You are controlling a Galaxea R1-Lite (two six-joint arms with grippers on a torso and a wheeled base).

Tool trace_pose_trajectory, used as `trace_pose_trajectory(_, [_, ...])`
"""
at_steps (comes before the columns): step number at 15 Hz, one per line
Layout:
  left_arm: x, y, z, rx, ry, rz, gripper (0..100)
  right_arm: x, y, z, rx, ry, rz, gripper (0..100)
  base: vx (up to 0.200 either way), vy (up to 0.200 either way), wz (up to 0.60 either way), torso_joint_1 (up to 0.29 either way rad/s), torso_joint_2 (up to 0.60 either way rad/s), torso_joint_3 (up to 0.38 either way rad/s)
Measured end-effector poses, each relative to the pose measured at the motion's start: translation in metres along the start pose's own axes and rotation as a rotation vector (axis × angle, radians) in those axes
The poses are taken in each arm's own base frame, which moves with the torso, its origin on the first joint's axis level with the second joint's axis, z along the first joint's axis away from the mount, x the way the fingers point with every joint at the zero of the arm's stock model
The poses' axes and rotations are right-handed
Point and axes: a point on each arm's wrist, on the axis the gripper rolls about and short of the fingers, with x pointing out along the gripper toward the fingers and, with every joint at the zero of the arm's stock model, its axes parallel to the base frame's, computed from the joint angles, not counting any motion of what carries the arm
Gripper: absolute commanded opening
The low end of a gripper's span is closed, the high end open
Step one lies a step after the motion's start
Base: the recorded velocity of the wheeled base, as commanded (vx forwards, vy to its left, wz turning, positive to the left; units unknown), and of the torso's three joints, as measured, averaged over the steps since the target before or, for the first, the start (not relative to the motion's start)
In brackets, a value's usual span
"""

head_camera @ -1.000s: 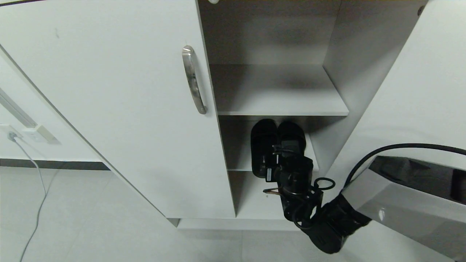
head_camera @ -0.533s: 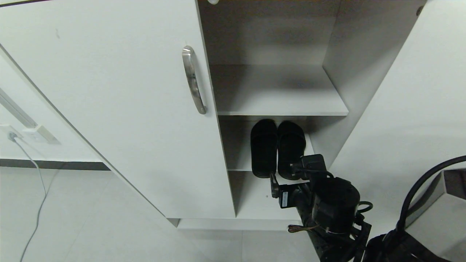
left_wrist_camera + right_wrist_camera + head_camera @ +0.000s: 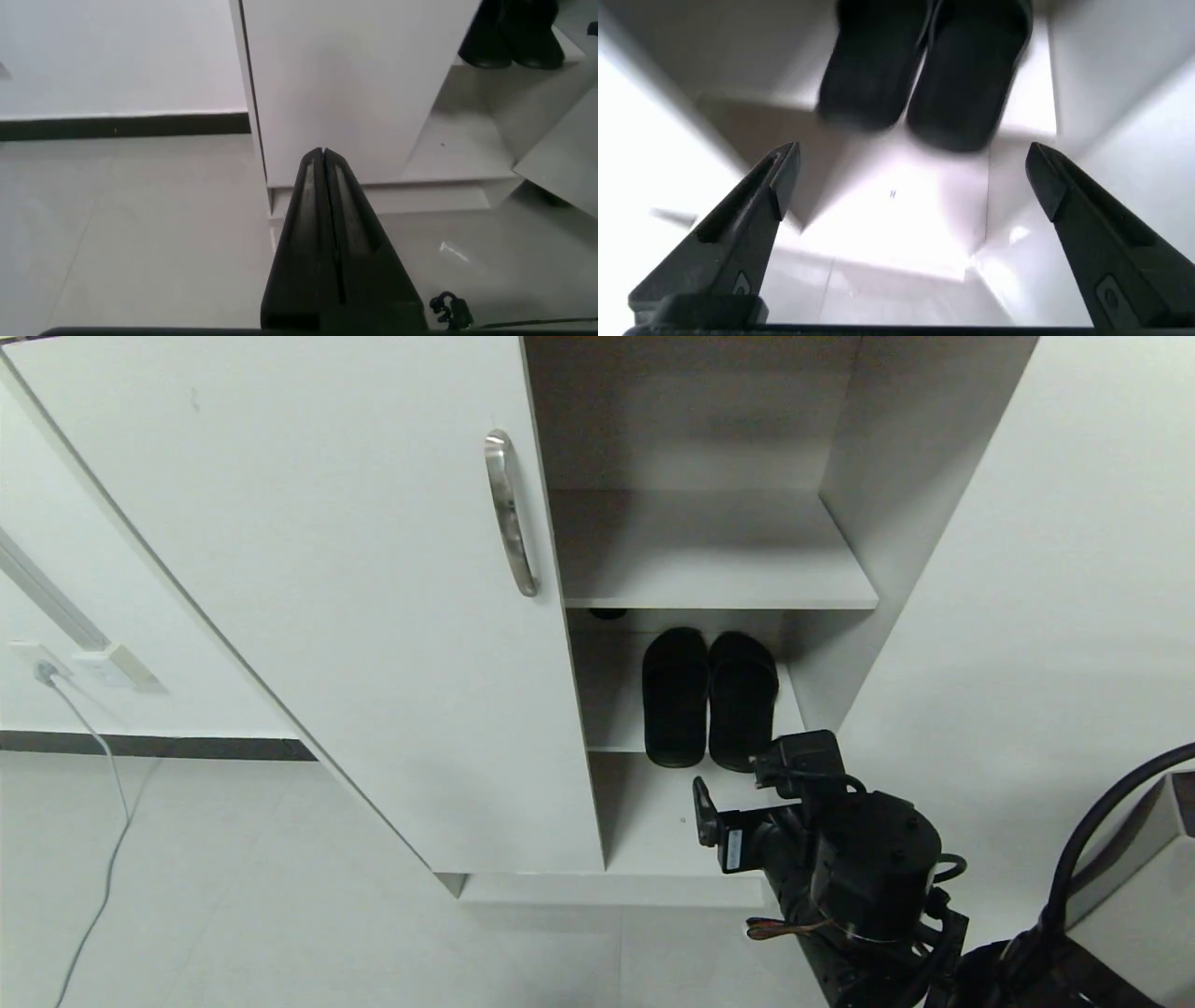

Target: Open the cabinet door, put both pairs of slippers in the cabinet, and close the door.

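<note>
Slippers [image 3: 709, 698], one black pair, are lying side by side and touching on the middle shelf [image 3: 611, 709] of the cabinet [image 3: 868, 476]. They are sitting toward its right side, and their near ends seem to be reaching the front edge. Set parallel and tight like that, they are leaving bare board on the left, likely room for a second pair.

You are holding the right gripper [image 3: 912, 159] just in front of that shelf and a little below it, over the bottom board [image 3: 653, 821]. Its jaws are spread wide and gripping nothing, which reads as a release posture.

You are holding the left gripper [image 3: 322, 163] low over the floor tiles before the cabinet's base, fingers pressed together with nothing between them. I judge it is parked clear of the opening.

Right door [image 3: 1055, 569] is standing wide open beside the working arm, so closing is not yet done. Left door [image 3: 308, 569] is sitting shut.

Small dark shape [image 3: 607, 612] is showing at the back under the upper shelf, too small to tell.
</note>
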Motion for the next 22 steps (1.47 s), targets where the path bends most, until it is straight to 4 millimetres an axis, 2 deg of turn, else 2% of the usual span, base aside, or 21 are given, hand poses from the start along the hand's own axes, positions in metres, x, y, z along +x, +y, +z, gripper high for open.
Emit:
trace_pose_trajectory(13, [0.0, 0.0, 0.0, 0.001, 0.0, -0.001, 0, -0.0005, -0.0014, 0.0014, 0.002, -0.002, -0.003, 100, 0.0, 0.0, 0.0, 0.0, 0.0, 0.0])
trace_pose_trajectory(22, [0.0, 0.0, 0.0, 0.003, 0.0, -0.001, 0, -0.0008, -0.0015, 0.001, 0.0, -0.001, -0.001, 100, 0.0, 0.0, 0.0, 0.001, 0.0, 0.181])
